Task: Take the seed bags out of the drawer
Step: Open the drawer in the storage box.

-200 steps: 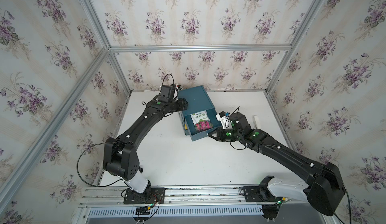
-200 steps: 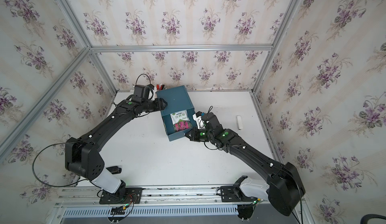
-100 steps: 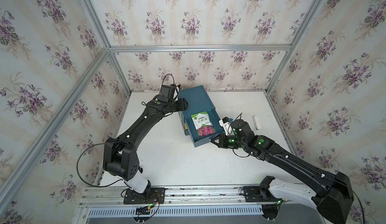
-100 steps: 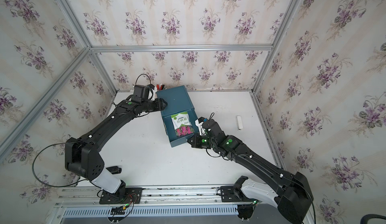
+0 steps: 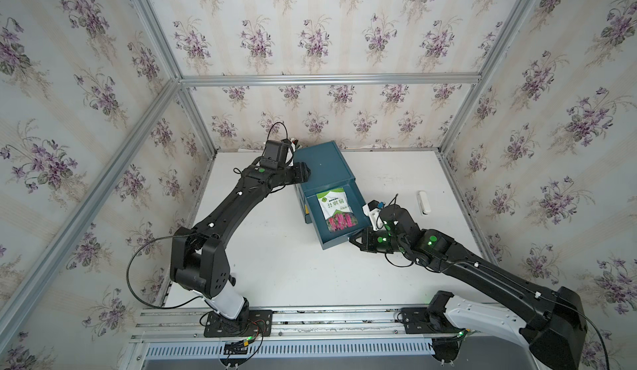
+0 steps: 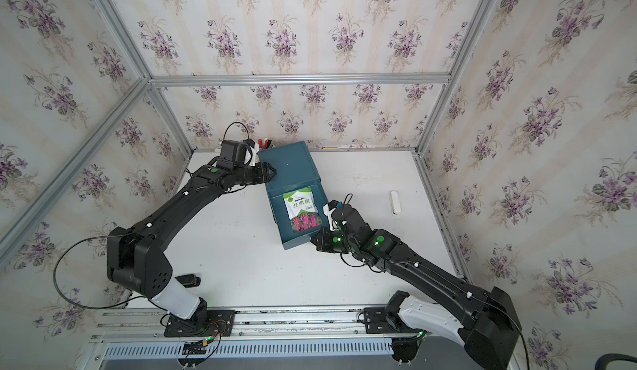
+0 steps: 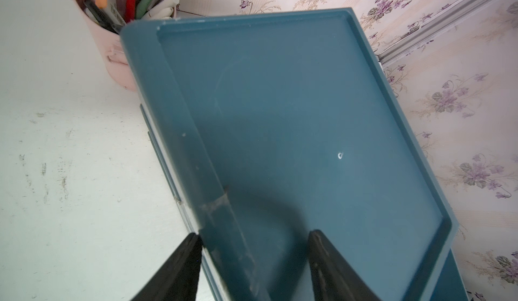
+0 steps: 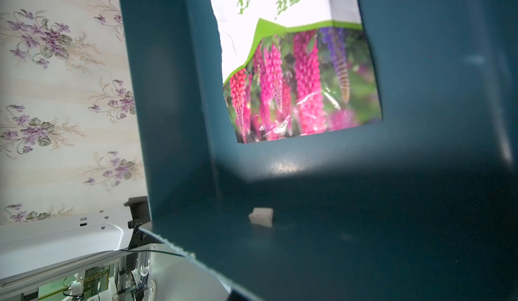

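The right gripper (image 5: 355, 239) sits with jaws closed at the front right corner of the pulled-out blue drawer (image 5: 339, 243); I cannot tell whether it pinches the wall. One seed bag (image 5: 336, 209), printed with pink lupin spikes, lies flat inside the drawer, its white top toward the cabinet (image 5: 325, 166). The left gripper (image 7: 253, 236), narrowly parted, straddles the cabinet's raised side rim. A pink pen cup (image 7: 112, 52) stands just beside the cabinet's far corner.
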You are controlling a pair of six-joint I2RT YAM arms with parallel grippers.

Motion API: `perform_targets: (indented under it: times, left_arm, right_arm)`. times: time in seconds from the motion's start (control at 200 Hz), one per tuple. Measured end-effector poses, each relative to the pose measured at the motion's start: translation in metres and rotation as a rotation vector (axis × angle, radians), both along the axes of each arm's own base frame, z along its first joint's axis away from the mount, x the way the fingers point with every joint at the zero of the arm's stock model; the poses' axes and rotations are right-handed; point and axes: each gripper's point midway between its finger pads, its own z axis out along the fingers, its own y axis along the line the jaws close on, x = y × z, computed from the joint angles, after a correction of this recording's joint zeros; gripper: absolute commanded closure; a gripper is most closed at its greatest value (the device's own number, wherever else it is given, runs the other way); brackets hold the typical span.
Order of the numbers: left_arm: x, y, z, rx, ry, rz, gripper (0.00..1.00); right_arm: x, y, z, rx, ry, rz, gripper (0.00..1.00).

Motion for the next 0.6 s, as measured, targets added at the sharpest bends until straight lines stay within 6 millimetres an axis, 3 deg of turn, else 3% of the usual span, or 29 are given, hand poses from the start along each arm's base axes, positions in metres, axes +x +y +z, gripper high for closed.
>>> perform_targets:
  times: [0.245, 0.43, 0.6]
  left_arm:
    - [0.0, 0.0, 0.0, 0.0, 0.001, -0.001, 0.37]
    - [0.0, 0.0, 0.0, 0.002, 0.004, -0.004, 0.37]
    - [0.0, -0.001, -0.001, 0.002, 0.009, -0.007, 0.37]
  right_arm:
    - [0.003, 0.001, -0.001, -0.011, 0.003, -0.007, 0.54]
    - [0.008, 0.001, 0.009, -0.008, -0.022, -0.021, 0.43]
    - [0.009, -0.004, 0.021, -0.009, -0.042, -0.038, 0.38]
